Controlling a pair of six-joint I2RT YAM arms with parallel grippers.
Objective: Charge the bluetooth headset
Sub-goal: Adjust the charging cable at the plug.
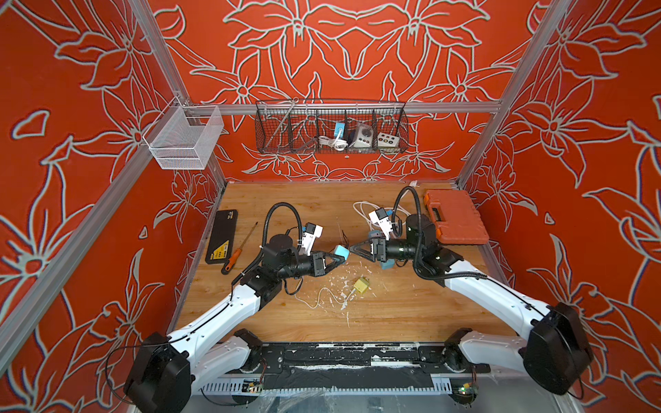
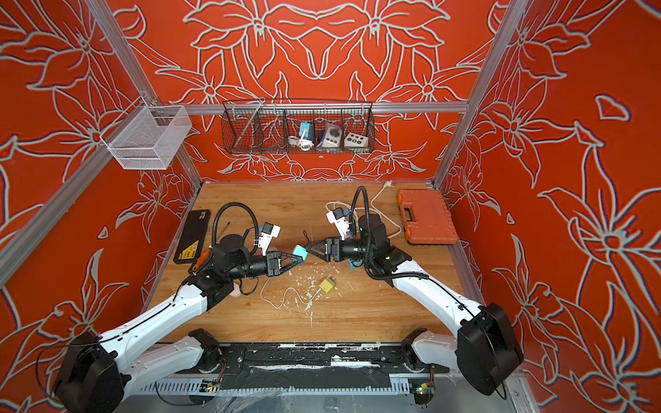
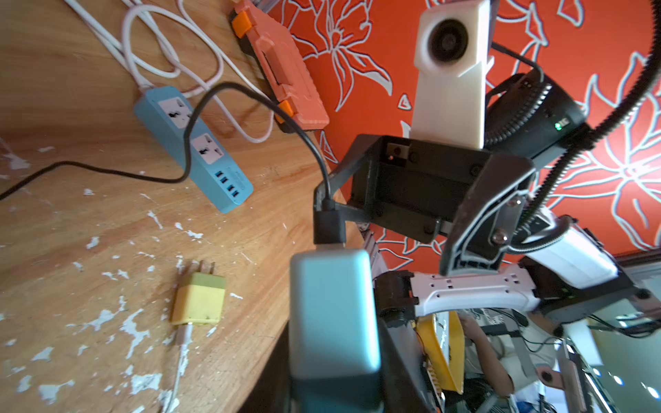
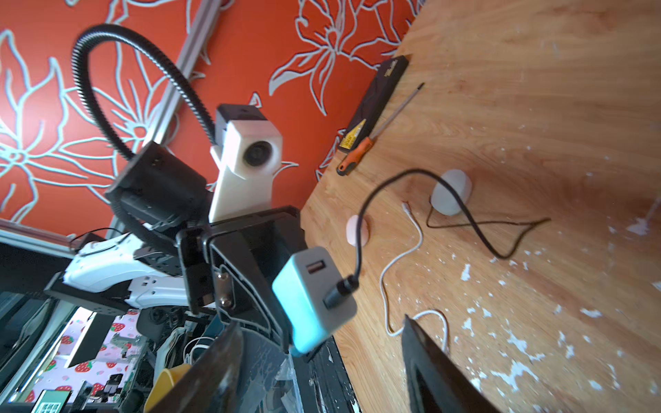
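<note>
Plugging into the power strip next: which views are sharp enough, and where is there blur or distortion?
Left wrist view: power strip sharp, blue charger soft near the lens. Right wrist view: charger fairly sharp, nearest foreground blurred. In both top views: even light, wide-angle bowing, charger small.

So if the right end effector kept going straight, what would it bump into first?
Probably the blue charger held by the left end effector; the open right end effector points straight at it.

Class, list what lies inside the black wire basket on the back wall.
Black wire basket: a thin rod, a coiled white cable, a white socket block, a white button box. Mesh hides their lower parts.
</note>
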